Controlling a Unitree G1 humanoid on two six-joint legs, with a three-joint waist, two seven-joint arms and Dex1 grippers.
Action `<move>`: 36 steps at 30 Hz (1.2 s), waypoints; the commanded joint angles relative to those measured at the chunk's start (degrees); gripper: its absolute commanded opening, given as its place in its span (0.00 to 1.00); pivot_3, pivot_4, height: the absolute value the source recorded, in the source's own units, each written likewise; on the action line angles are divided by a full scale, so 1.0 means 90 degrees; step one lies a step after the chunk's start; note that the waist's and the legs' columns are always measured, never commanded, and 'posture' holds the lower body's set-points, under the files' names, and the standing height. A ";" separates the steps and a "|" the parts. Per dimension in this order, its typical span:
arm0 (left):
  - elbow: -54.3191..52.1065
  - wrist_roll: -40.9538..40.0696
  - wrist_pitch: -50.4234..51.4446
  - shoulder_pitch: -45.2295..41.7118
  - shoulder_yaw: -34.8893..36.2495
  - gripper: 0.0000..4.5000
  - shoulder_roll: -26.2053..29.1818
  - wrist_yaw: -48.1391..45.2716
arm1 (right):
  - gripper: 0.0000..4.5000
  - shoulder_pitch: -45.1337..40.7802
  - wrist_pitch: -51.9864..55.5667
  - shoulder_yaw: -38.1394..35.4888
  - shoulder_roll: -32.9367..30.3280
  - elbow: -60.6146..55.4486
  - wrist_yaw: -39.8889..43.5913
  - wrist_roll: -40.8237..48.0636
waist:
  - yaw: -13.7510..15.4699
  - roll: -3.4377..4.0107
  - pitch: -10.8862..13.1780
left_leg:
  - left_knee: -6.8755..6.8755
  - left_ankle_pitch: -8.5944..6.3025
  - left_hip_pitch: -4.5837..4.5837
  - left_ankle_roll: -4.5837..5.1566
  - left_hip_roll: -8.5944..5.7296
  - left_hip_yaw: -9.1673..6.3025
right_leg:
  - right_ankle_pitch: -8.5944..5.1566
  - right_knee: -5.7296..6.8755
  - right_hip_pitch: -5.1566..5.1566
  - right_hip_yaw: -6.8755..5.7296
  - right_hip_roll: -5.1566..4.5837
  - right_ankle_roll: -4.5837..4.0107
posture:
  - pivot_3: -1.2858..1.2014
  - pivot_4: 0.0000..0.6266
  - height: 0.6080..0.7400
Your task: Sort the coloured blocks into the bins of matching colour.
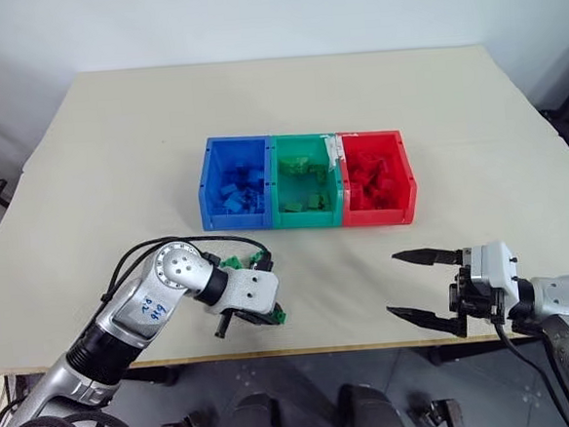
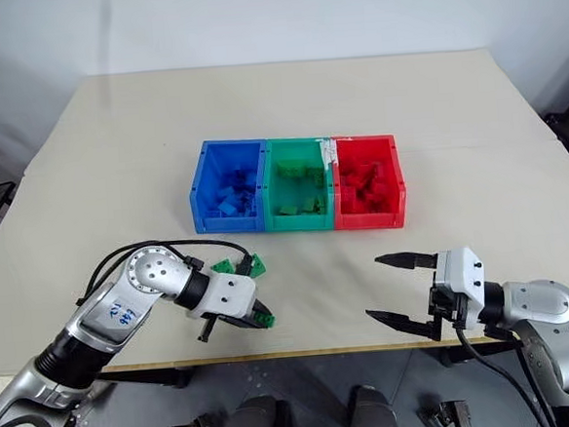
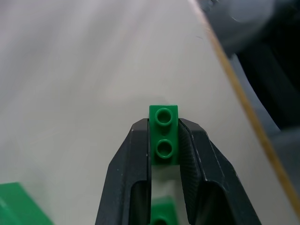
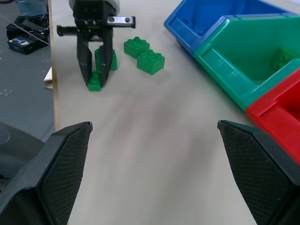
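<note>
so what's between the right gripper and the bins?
Bare table between the right gripper and the bins, per the right wrist view.

Handwriting on the left forearm

A few blue handwritten marks stand on the silver casing of the left arm; they look like digits but cannot be read with certainty.

Left gripper jaws clamped on green block, above table.

Small green blocks on table, blue, green, red bins beyond
</note>
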 commanded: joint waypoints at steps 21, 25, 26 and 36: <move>0.4217 -0.0702 -0.1100 -0.2957 0.2033 0.26 -0.2806 0.2598 | 1.00 0.0082 0.0083 -0.1002 0.0830 -0.0761 -0.2286 0.0344 | 0.0080 -0.0007 0.0005 | -0.0004 -0.0004 -0.0015 0.0005 -0.0030 0.0012 | 0.0006 -0.0031 0.0008 -0.0025 0.0009 0.0010 | 0.52 0.24 1.00; 0.4187 -0.0663 -0.1229 -0.2852 0.2066 0.53 -0.2783 0.2599 | 1.00 0.0033 0.0177 -0.0885 0.0725 -0.0832 -0.2169 0.0386 | 0.0060 -0.0007 0.0005 | -0.0006 -0.0004 -0.0016 0.0005 -0.0027 0.0044 | 0.0006 -0.0033 0.0007 -0.0027 0.0010 0.0010 | 0.52 0.24 1.00; 0.4059 -0.0661 -0.1314 -0.2725 0.2102 0.61 -0.2689 0.2579 | 1.00 -0.0038 0.0184 -0.0838 0.0718 -0.0807 -0.2159 0.0393 | 0.0058 -0.0007 0.0005 | -0.0006 -0.0004 -0.0016 0.0005 -0.0026 0.0045 | 0.0006 -0.0033 0.0007 -0.0027 0.0010 0.0011 | 0.52 0.24 1.00; 0.1637 -0.1889 -0.1165 -0.0110 0.3366 0.96 -0.0912 0.1458 | 1.00 -0.0715 0.0210 0.0024 0.0187 -0.0065 -0.0645 0.0385 | -0.0117 -0.0006 0.0006 | -0.0022 -0.0005 -0.0007 0.0004 0.0001 -0.0005 | 0.0005 -0.0035 0.0003 -0.0020 0.0005 0.0010 | 0.52 0.24 1.00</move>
